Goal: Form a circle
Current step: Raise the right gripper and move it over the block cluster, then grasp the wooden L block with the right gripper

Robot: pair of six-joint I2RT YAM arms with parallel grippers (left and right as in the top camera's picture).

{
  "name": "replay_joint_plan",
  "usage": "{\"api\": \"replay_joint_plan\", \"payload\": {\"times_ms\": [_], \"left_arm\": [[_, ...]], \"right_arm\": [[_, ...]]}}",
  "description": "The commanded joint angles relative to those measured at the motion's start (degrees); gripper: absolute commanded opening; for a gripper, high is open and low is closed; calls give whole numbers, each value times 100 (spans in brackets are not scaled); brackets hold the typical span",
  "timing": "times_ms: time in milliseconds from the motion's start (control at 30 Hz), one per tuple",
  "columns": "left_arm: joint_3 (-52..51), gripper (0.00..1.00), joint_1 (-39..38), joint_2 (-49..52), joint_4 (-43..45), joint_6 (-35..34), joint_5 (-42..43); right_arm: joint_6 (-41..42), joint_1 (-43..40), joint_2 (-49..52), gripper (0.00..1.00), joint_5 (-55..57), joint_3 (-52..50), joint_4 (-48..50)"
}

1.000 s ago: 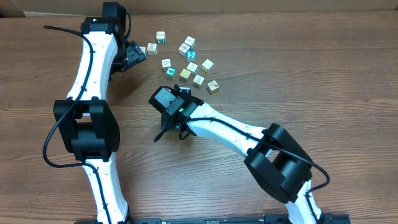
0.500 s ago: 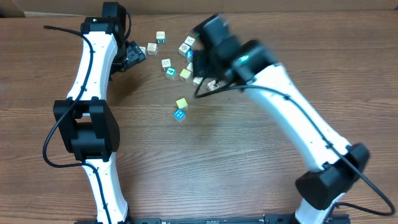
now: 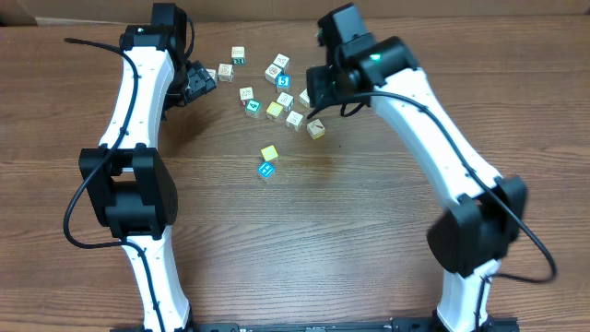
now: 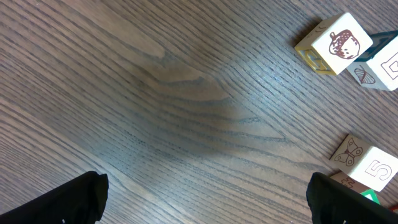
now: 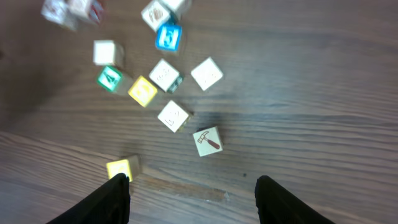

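**Item: cubes (image 3: 277,88), loose lot.** No ring is formed. Most sit in an irregular cluster at the far middle of the counter (image 3: 369,258). Two lie apart on the near side: a yellow cube (image 3: 269,153) and, just beside it, a blue cube (image 3: 266,170).

**Appearance.** Small printed blocks with mostly white faces, some yellow, blue or teal. Readable prints are a hammer cube (image 5: 207,141), an acorn cube (image 4: 333,43) and a cube marked 5 (image 4: 367,168). Several stand turned at odd angles, and a few touch.

**Right end effector (image 3: 318,90).** It hangs over the cluster's right edge, fingers moderately parted with nothing between them. In its wrist view the hammer cube lies ahead, roughly centred between the fingers, and the yellow cube sits close by one fingertip (image 5: 118,186).

**Left end effector (image 3: 198,83).** It is at the cluster's left side, spread wide and holding nothing. In its wrist view bare counter lies between the fingers, with cubes off to the right edge.
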Motion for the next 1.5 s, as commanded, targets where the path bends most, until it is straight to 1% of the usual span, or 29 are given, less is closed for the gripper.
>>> {"api": "replay_joint_plan", "payload": {"times_ms": [0,67,300,500,633,667,700,800,933,1200,1333,1467], "left_arm": [[85,99,4,-66,-7,9,-50],[85,100,4,-66,-7,9,-50],[85,100,4,-66,-7,9,-50],[85,100,4,-66,-7,9,-50],[85,100,4,-66,-7,9,-50],[85,100,4,-66,-7,9,-50],[85,100,4,-66,-7,9,-50],[85,99,4,-66,-7,9,-50],[85,99,4,-66,-7,9,-50],[85,99,4,-66,-7,9,-50],[85,99,4,-66,-7,9,-50],[85,99,4,-66,-7,9,-50]], "right_arm": [[-192,28,415,66,-74,-68,136],[-195,33,649,68,-70,-72,297],[-334,-15,1082,68,-46,-72,1180],[-872,-28,1106,67,-4,-72,1947],[-1303,-33,1202,67,190,-72,2267],[-1460,-42,1257,66,188,-72,2302],[-1541,-48,1305,62,190,-72,2330],[-1606,-98,1493,60,190,-72,2404],[-1606,-205,1644,55,186,-72,2490],[-1674,-339,1847,54,-144,-72,2503],[-1902,-339,1915,54,-435,-72,2490],[-1906,-339,1930,53,-461,-72,2483]]}}
